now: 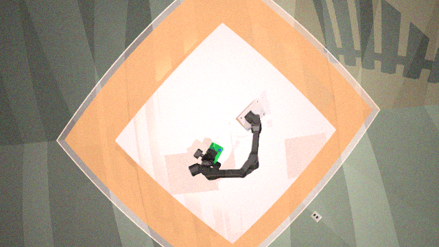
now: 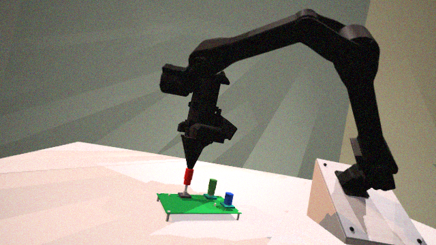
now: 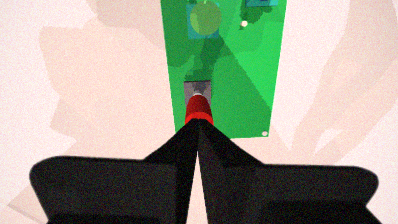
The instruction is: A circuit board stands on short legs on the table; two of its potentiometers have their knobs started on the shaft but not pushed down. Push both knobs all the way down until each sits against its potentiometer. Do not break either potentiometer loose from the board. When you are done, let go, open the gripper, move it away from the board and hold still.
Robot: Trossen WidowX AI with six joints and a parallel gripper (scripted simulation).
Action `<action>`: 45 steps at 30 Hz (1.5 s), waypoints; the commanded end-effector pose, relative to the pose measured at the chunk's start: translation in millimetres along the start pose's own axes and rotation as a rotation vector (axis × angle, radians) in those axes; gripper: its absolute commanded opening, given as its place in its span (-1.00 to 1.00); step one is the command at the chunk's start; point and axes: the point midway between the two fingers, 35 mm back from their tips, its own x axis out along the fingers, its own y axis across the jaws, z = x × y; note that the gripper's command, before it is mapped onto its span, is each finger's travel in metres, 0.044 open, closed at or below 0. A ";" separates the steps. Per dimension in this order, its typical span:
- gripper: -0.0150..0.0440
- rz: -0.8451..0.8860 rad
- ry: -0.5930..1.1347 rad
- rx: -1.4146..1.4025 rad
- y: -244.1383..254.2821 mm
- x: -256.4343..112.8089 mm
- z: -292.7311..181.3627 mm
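Note:
The green circuit board (image 1: 218,155) (image 2: 191,205) (image 3: 240,110) stands on short legs. The red knob (image 2: 188,176) (image 3: 199,107) sits high on its shaft (image 2: 186,190), with bare shaft showing above the dark grey potentiometer (image 2: 184,195). My gripper (image 2: 190,167) (image 3: 198,125) is shut with nothing between the fingers; its tips are at the red knob's top, seemingly touching it. The green knob (image 2: 212,187) (image 3: 205,18) stands close above its teal potentiometer; any small gap is hard to tell. The blue knob (image 1: 219,149) (image 2: 229,199) sits low by its potentiometer; the wrist view cuts it off.
The green knob stands beside the red one, with the blue knob beyond at the board's other end. The arm's sloped white base (image 2: 385,218) stands to the right in the exterior view. Small pale pins (image 3: 244,23) stick up from the board.

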 end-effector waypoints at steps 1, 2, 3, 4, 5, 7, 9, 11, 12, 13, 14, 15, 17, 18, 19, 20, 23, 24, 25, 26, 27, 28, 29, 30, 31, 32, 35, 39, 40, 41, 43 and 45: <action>-0.49 -0.003 -0.002 -0.001 -1.2 3.3 -0.3; -0.49 -0.003 -0.002 -0.001 -1.2 3.3 -0.3; -0.49 -0.003 -0.002 -0.001 -1.2 3.6 -0.3; -0.49 -0.003 -0.002 -0.001 -1.2 4.0 -0.3; -0.49 -0.004 -0.002 -0.001 -1.2 4.7 -0.3; -0.49 -0.004 -0.002 -0.001 -1.2 6.5 -0.3; -0.49 -0.004 -0.002 -0.001 -1.2 7.8 -0.3; -0.49 -0.004 -0.002 -0.001 -1.2 8.0 -0.3; -0.49 -0.004 -0.002 -0.001 -1.2 8.0 -0.3; -0.49 -0.004 -0.002 -0.001 -1.2 8.0 -0.3; -0.49 -0.004 -0.002 -0.001 -1.2 8.0 -0.3; -0.49 -0.004 -0.002 -0.001 -1.2 8.0 -0.3; -0.49 -0.004 -0.002 -0.001 -1.2 8.0 -0.3; -0.49 -0.004 -0.002 -0.001 -1.3 8.3 -0.3; -0.49 -0.004 -0.002 -0.001 -1.3 8.7 -0.3; -0.49 -0.004 -0.002 -0.001 -1.3 9.4 -0.3; -0.49 -0.004 -0.002 -0.001 -1.3 12.0 -0.3; -0.49 -0.004 -0.002 -0.001 -1.3 12.5 -0.3; -0.49 -0.004 -0.002 -0.001 -1.3 12.7 -0.3; -0.49 -0.004 -0.002 -0.001 -1.3 12.7 -0.3; -0.49 -0.004 -0.002 -0.001 -1.3 12.7 -0.3; -0.49 -0.004 -0.002 -0.001 -1.3 12.7 -0.3; -0.49 -0.004 -0.002 -0.001 -1.3 12.7 -0.3; -0.49 -0.004 -0.002 -0.001 -1.3 12.7 -0.3; -0.49 -0.004 -0.002 -0.001 -1.3 12.7 -0.3; -0.49 -0.004 -0.002 -0.001 -1.3 12.7 -0.3; -0.49 -0.004 -0.001 -0.001 -1.3 14.1 -0.3; -0.49 -0.004 -0.001 -0.001 -1.4 17.2 -0.3; -0.49 -0.004 -0.001 -0.001 -1.4 17.4 -0.3; -0.49 -0.004 -0.001 -0.001 -1.4 17.4 -0.3; -0.49 -0.004 -0.001 -0.001 -1.4 17.4 -0.3; -0.49 -0.004 -0.001 -0.001 -1.4 17.4 -0.3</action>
